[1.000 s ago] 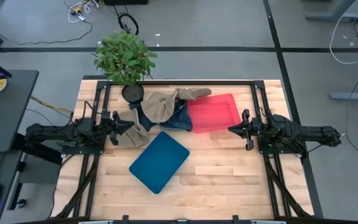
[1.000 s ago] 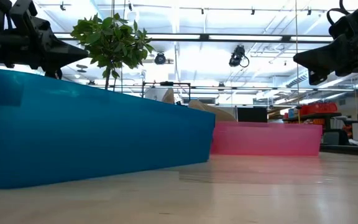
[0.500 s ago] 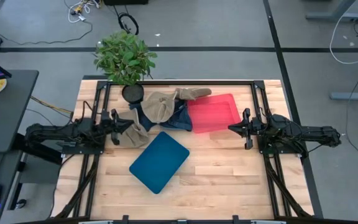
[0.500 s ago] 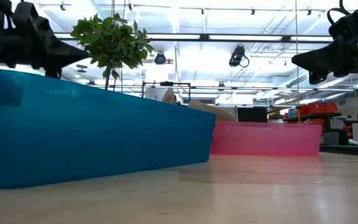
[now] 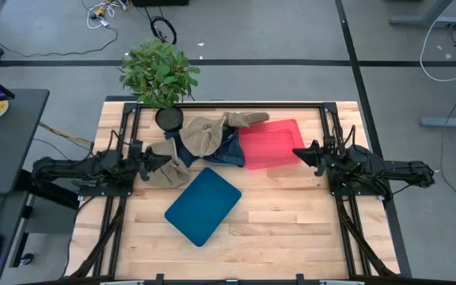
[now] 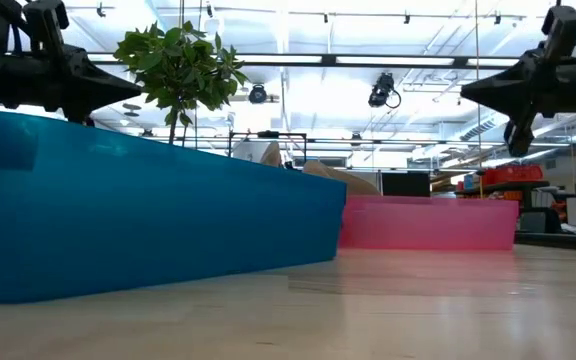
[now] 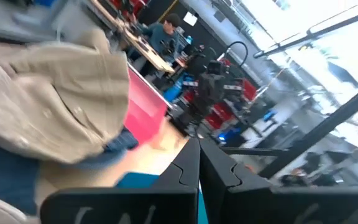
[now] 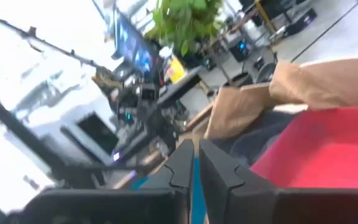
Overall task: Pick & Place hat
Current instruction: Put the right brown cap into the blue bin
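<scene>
Hats: a heap of soft tan cloth hats lies on the wooden counter at about 12 o'clock from its centre, over some dark blue fabric; one tan piece reaches toward 1 o'clock, along the far edge of the red tray.
Hat by left hand: a crumpled tan hat lies at 9 o'clock of the heap, below the tip of the left hand.
Left hand: at 9 o'clock on the counter, pointing toward 3 o'clock, fingers together; no cloth shows between them in the left wrist view.
Red tray: a shallow red plastic rectangular tray sits just beside the heap at its 3 o'clock.
Right hand: at the red tray's 3 o'clock edge, raised above the counter in the low view, fingers together, holding nothing.
Blue tray: a teal-blue rounded rectangular tray lies at 6 o'clock of the heap, turned at an angle.
Plant: a green leafy plant in a dark pot stands at 11 o'clock, at the counter's far edge.
</scene>
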{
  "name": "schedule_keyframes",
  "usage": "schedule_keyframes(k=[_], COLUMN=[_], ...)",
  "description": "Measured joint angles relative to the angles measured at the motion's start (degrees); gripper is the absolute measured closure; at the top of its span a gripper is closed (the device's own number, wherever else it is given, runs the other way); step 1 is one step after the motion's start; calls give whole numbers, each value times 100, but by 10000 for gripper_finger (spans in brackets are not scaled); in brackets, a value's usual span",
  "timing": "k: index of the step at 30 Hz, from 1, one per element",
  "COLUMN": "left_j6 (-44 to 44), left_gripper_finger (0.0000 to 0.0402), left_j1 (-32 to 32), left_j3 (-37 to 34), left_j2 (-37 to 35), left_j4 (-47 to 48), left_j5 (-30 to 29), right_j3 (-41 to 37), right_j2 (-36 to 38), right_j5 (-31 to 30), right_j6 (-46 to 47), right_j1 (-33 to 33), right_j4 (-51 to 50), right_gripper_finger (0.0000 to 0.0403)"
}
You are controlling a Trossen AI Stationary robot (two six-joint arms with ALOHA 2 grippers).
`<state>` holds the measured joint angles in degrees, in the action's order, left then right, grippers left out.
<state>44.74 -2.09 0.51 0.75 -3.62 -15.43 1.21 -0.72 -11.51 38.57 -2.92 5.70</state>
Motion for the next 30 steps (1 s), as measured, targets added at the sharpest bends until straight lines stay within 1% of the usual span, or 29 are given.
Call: schedule_keyframes(k=[3,6,9,12,15,19,21,26,30], left_j6=[50,-401,-707,-911,-1531,-2576,-3023,-3819,-4720], left_gripper_finger=[399,399,399,399,399,399,397,385,384], left_j1=[0,0,0,0,-4,-2,-2,-2,-2], left_j3=[-4,-7,28,271,655,1355,1752,2817,3461], left_j2=[0,13,29,122,305,673,878,1348,1473], left_j4=[-36,-187,-270,-270,-300,-209,-12,223,203], left_j5=[69,196,425,682,785,794,797,793,789], right_j3=[0,153,632,1296,1990,2764,3051,3662,4307], right_j2=[-12,-103,-420,-920,-1521,-2300,-2635,-3393,-3959], right_j5=[-183,-230,-451,-690,-940,-1012,-1014,-1107,-1291], right_j6=[25,30,-57,-457,-772,-938,-983,-1522,-2133], right_j1=[0,0,0,0,-2,-4,-4,-7,-28], right_j4=[245,439,447,314,-131,-758,-897,-865,-838], right_gripper_finger=[372,355,325,291,261,232,222,214,215])
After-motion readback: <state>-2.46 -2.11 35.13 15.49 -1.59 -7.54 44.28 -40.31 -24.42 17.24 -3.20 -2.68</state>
